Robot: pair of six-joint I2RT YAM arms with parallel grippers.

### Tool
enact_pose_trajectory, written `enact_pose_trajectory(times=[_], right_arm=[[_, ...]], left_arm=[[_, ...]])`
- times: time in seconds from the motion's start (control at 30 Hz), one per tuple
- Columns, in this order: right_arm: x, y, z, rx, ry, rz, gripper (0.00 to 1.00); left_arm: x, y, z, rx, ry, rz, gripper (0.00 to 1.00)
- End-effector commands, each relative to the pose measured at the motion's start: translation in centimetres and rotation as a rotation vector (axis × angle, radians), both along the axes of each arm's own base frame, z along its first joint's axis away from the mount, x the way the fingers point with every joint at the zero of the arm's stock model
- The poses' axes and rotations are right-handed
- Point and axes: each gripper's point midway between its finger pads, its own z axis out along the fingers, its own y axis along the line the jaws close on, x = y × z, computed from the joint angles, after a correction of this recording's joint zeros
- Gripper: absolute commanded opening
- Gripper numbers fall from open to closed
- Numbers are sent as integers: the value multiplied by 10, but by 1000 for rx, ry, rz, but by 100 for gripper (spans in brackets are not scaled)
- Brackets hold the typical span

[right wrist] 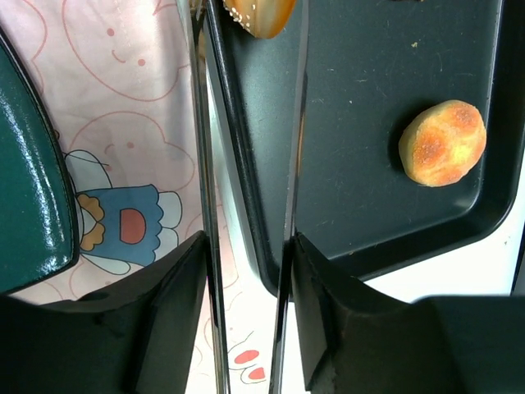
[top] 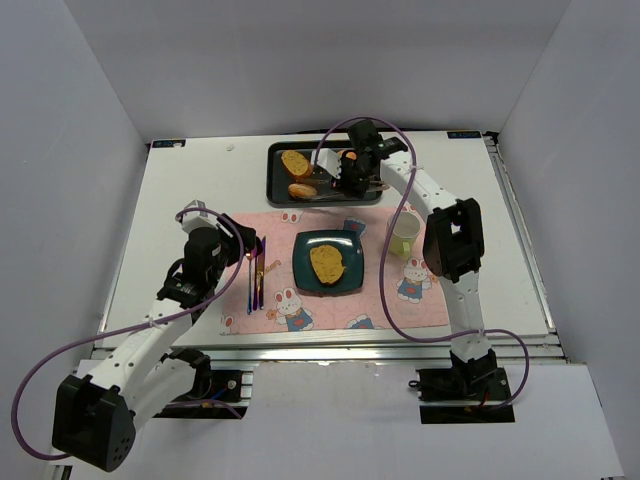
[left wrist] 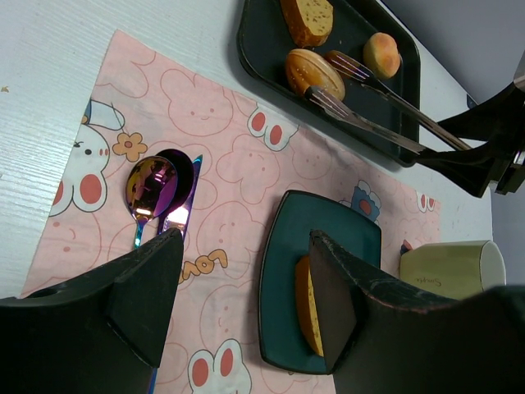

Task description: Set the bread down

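Note:
My right gripper [top: 352,172] [right wrist: 246,271] is closing on metal tongs [right wrist: 289,123] [left wrist: 373,103] over the black tray [top: 368,192]. The tong tips flank an oval bun [left wrist: 312,72] [top: 303,190] [right wrist: 261,12] that lies on the tray. A bread slice [top: 295,161] [left wrist: 308,18] and a small round roll [right wrist: 443,142] [left wrist: 381,53] also lie on the tray. Another yellow bread slice [top: 327,263] [left wrist: 303,302] lies on the dark teal plate [top: 306,275] [left wrist: 328,226]. My left gripper [top: 252,250] [left wrist: 246,295] is open and empty above the pink placemat [left wrist: 221,164].
A pale green cup [top: 404,235] [left wrist: 449,267] stands right of the plate. Iridescent spoons [top: 256,282] [left wrist: 152,187] lie on the placemat's left part, under my left gripper. White walls enclose the table on three sides.

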Motion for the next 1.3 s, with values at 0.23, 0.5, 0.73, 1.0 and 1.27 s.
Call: enact_pose_trajectory(times=[0.23,0.5,0.73,1.0,1.27], right_arm=[[-1,11,25,64,8,-22,25],[-8,18,64,204,1,-47,8],[-49,13,108,343,81,-29,6],[-153,-39,91,304,146,-11,8],[-175,-99,76,302,118,-349,9]], left_arm=[[3,3,11,0,-34,13,72],[4,2,11,-1,-34,10,72],[2,5,15,-1,-44,20,72],[1,4,15,-10,-54,15,72],[2,-1,7,-22,-44,-4,72]])
